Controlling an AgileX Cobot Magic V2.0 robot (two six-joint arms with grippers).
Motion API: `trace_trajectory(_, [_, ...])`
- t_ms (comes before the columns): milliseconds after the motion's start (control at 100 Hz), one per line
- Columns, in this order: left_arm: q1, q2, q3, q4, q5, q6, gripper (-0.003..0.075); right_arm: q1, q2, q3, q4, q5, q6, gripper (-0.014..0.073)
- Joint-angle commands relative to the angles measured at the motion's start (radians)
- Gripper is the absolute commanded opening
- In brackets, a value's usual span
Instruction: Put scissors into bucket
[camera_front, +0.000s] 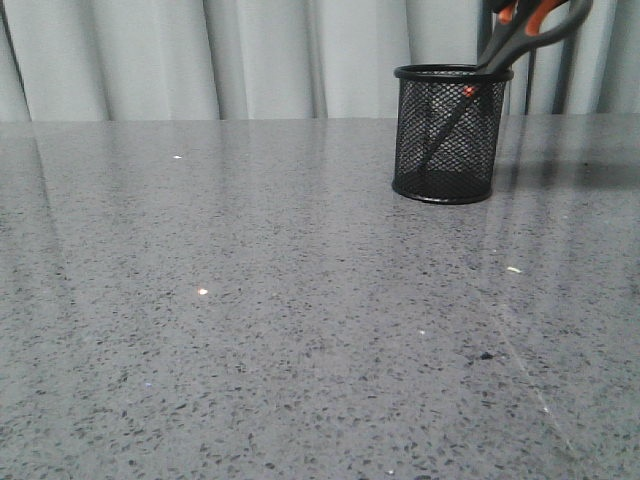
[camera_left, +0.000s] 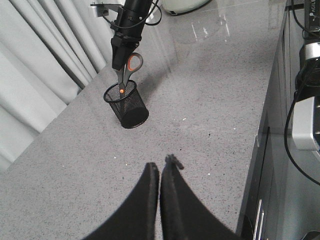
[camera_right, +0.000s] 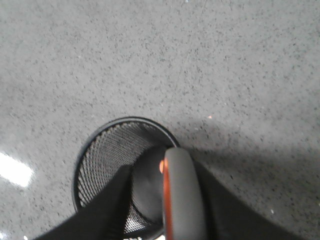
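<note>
A black wire-mesh bucket (camera_front: 443, 134) is seen standing upright on the speckled grey table (camera_front: 250, 330), towards the far right, in front of pale pleated curtains (camera_front: 230, 55). The scissors (camera_front: 500, 60) are tilted within it, blades down inside the mesh and pointing lower left, while the grey handles with orange lining lean over the right side of the rim and are cut off by the picture's top edge. A small dark speck (camera_front: 486, 355) and a pale fleck (camera_front: 513, 269) are seen on the table nearer the camera.
</note>
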Motion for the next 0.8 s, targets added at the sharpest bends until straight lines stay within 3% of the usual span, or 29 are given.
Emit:
trace_trajectory(0, [-0.004,0.016,-0.016,-0.012,-0.08,-0.012,-0.002,-0.004,-0.041,-0.035,0.063,-0.076,-0.004,0.0395])
trace_trajectory(160, [-0.004,0.016,-0.016,0.001,-0.102,-0.021,-0.002,-0.004,-0.046,-0.068,0.069,-0.137,-0.004,0.0415])
trace_trajectory(330, [0.014,-0.018,0.013,0.168,-0.33,-0.182,-0.002,-0.004,-0.052,-0.206,0.037,-0.132,-0.004,0.0404])
trace_trajectory(430, [0.033,-0.055,0.066,0.267,-0.413,-0.275,-0.002,-0.004,-0.078,-0.266,0.034,-0.099,-0.004,0.0279])
trace_trajectory(550, [0.066,-0.108,0.165,0.311,-0.419,-0.3,-0.002,-0.004,-0.144,-0.263,0.034,-0.041,-0.008,-0.0073])
trace_trajectory(690, [0.13,-0.21,0.358,0.359,-0.529,-0.494,-0.002,0.022,-0.264,-0.152,0.032,0.004,-0.079,-0.0045])
trace_trajectory(790, [0.188,-0.291,0.506,0.35,-0.589,-0.504,-0.002,0.076,-0.406,0.029,0.01,-0.053,-0.155,-0.0045])
